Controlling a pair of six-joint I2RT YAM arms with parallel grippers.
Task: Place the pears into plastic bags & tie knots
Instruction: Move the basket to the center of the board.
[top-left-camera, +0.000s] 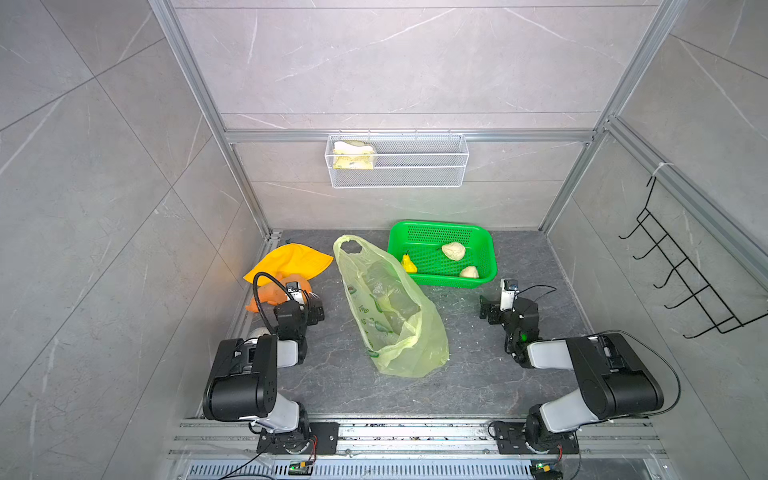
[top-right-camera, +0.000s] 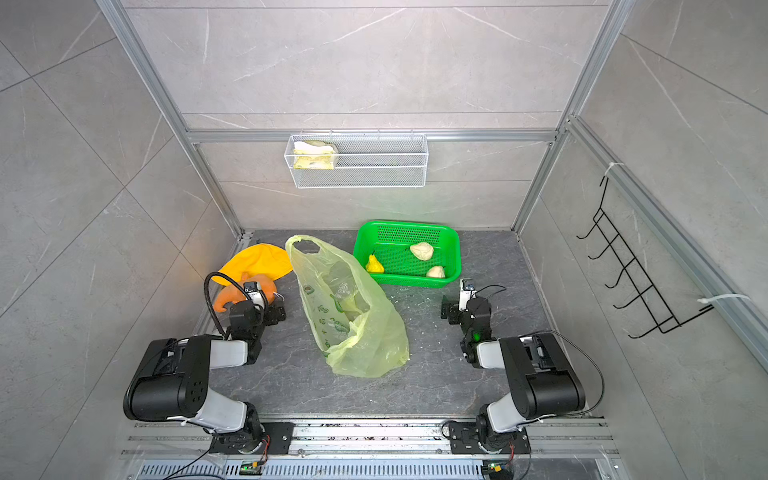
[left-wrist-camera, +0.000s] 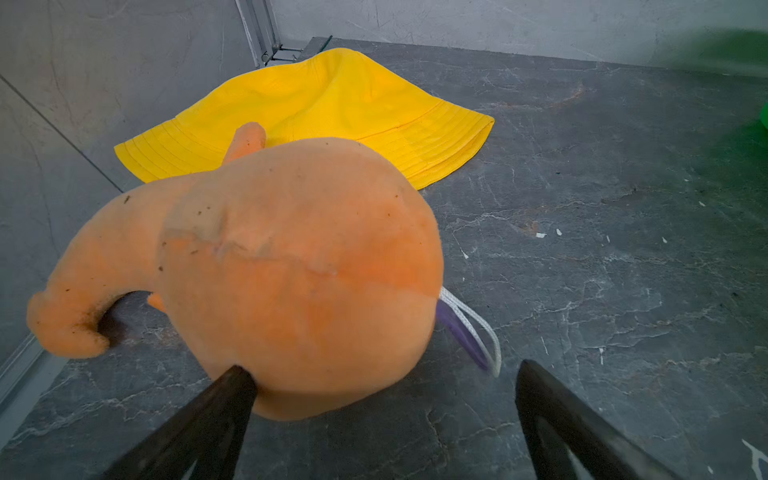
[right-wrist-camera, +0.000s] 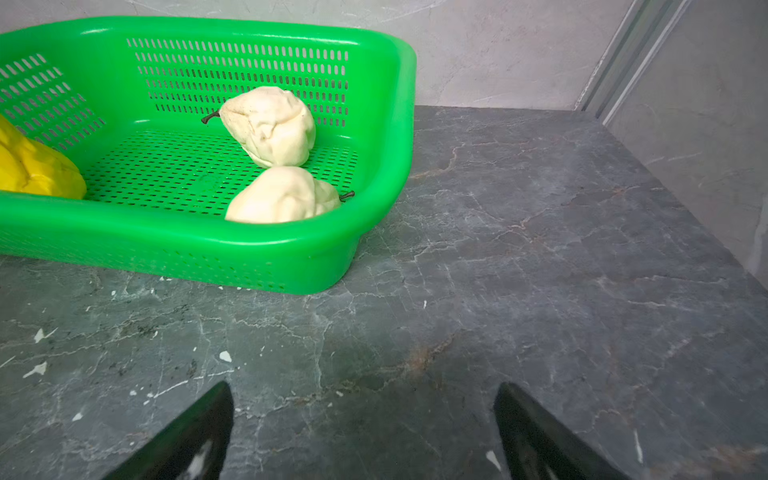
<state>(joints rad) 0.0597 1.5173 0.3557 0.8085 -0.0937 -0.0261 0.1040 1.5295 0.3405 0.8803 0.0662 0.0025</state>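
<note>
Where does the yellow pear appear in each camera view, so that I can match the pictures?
In a top view: the yellow pear lies inside the green basket, at the end nearest the plastic bag.
In a top view: same place, same basket end.
Left wrist: not in it.
Right wrist: cut off by the picture's edge, inside the basket.
Shared landmark: the green basket.

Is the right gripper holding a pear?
No, the right gripper is open above bare table, and the three pears lie in the green basket.

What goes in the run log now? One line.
pears: three in basket | bag: lying open, untied | left gripper: open | right gripper: open
</note>
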